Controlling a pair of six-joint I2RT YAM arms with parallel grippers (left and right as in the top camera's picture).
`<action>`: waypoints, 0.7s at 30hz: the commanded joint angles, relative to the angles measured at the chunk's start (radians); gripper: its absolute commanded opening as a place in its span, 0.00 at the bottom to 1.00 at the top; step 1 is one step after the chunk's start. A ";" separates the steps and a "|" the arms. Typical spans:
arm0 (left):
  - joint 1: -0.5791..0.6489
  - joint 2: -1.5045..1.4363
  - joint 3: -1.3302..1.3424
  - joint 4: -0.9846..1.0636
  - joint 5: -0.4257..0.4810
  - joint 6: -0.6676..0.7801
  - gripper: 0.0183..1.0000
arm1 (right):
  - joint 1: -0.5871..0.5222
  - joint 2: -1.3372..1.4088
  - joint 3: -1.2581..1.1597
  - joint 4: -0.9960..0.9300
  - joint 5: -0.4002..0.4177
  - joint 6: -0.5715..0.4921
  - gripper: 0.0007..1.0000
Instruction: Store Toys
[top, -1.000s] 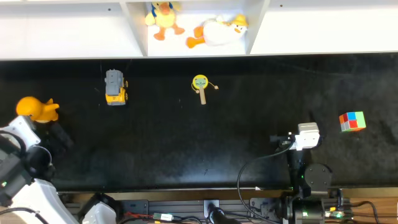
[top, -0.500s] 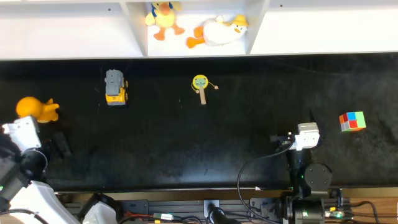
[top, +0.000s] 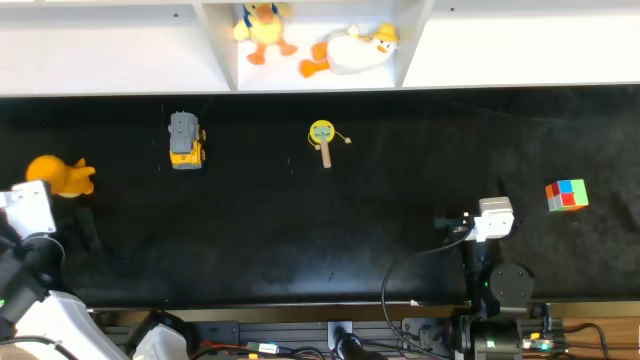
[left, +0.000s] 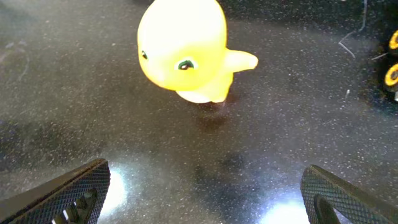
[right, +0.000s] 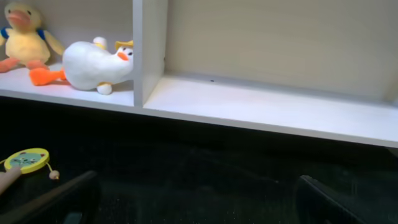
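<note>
An orange rubber duck stands on the black table at the far left. My left gripper is open just short of it, fingers spread wide to either side. A yellow toy truck and a small yellow rattle drum lie farther along the table. A coloured cube sits at the right. My right gripper is open near the table's front, facing the shelf. A yellow plush duck and a white plush duck rest in the shelf's middle compartment.
The white shelf runs along the table's back edge, with compartments left and right of the middle one. A truck wheel shows at the edge of the left wrist view. Cables lie along the front edge.
My left arm has shifted slightly to the left, still just short of the orange duck. The right arm has not moved.
</note>
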 joint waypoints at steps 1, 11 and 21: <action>0.036 -0.001 0.029 0.039 0.000 -0.094 0.98 | -0.007 -0.008 -0.005 0.008 -0.002 0.002 1.00; 0.103 0.040 0.046 0.086 0.074 -0.139 1.00 | -0.007 -0.008 -0.005 0.008 -0.002 0.002 1.00; 0.179 0.272 0.169 0.064 0.234 -0.026 1.00 | -0.006 -0.008 -0.005 0.008 -0.002 0.002 1.00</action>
